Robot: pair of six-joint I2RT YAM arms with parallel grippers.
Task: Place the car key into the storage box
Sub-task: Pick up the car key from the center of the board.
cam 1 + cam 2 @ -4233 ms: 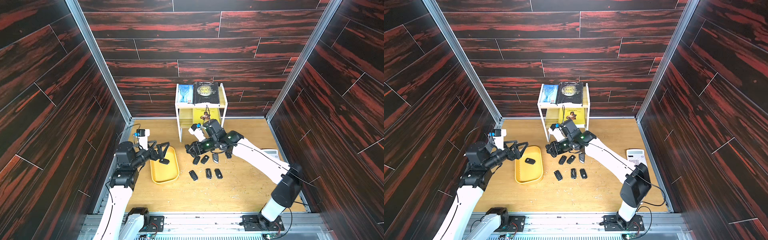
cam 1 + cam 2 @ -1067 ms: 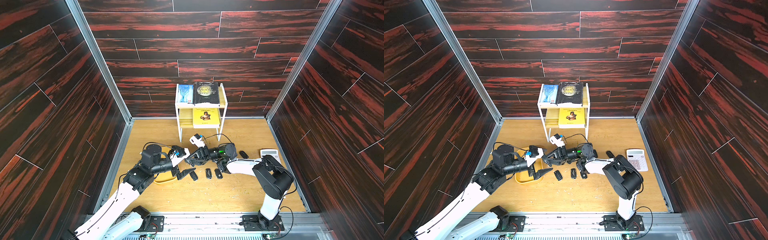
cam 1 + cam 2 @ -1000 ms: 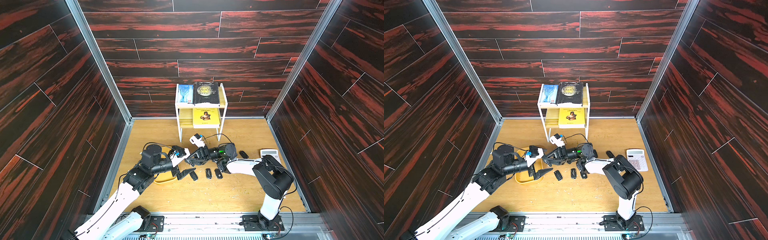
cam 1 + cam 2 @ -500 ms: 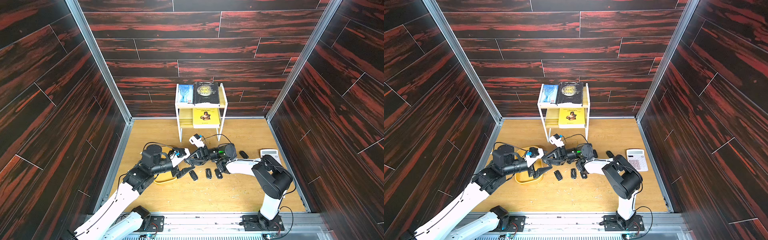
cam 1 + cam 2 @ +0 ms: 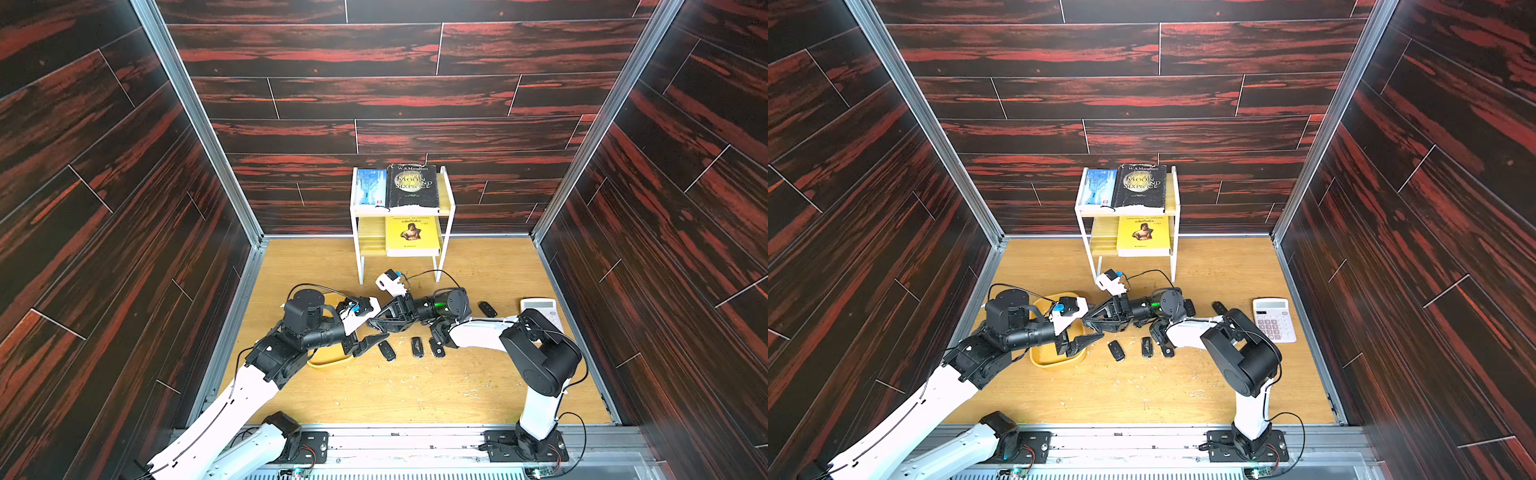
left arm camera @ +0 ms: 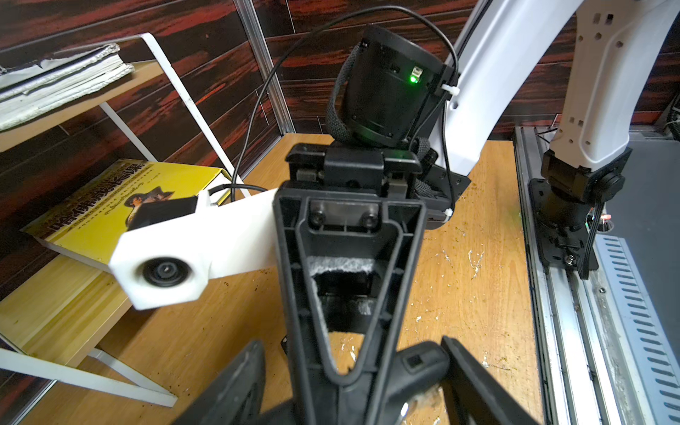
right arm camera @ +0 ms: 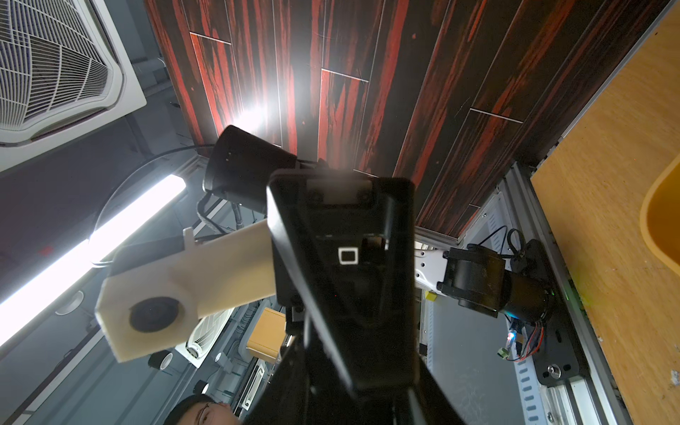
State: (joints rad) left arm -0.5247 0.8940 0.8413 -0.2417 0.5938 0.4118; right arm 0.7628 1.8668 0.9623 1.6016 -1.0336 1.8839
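Hanging above the table (image 5: 415, 386) just beside the storage box (image 5: 1054, 360), the car key (image 6: 415, 362) is pinched at the tips of the right gripper (image 5: 372, 325). It is flanked by the spread fingers of the left gripper (image 5: 377, 330); contact cannot be told.

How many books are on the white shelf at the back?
3. A blue book and a black book lie side by side on the top tier of the white shelf; a yellow book lies on its lower tier. Thinner ones beneath could be hidden.
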